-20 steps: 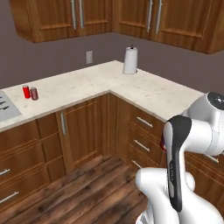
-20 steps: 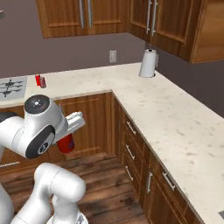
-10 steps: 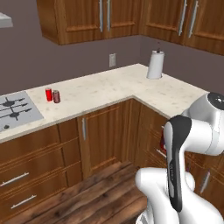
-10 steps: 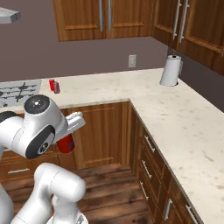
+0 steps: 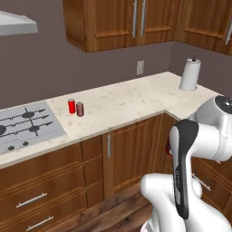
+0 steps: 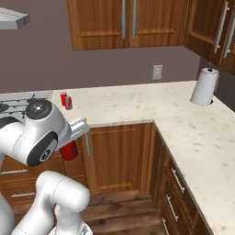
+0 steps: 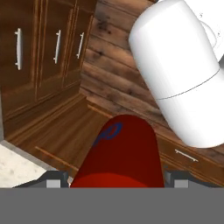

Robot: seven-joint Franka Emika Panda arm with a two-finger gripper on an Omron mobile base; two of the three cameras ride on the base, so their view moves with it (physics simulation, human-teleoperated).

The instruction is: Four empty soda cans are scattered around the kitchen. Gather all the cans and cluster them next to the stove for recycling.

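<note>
Two soda cans upright on the table just right of the stove (image 5: 27, 127): a red can (image 5: 71, 105) and a darker can (image 5: 80, 109), nearly touching. A third red can (image 7: 118, 153) held off the table, blue mark on its side, clamped in the gripper (image 6: 69, 146).

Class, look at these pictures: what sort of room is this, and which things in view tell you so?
Most likely a home kitchen: a gas stove set into a pale L-shaped counter, wooden cabinets above, and a paper towel roll standing in the corner.
</note>
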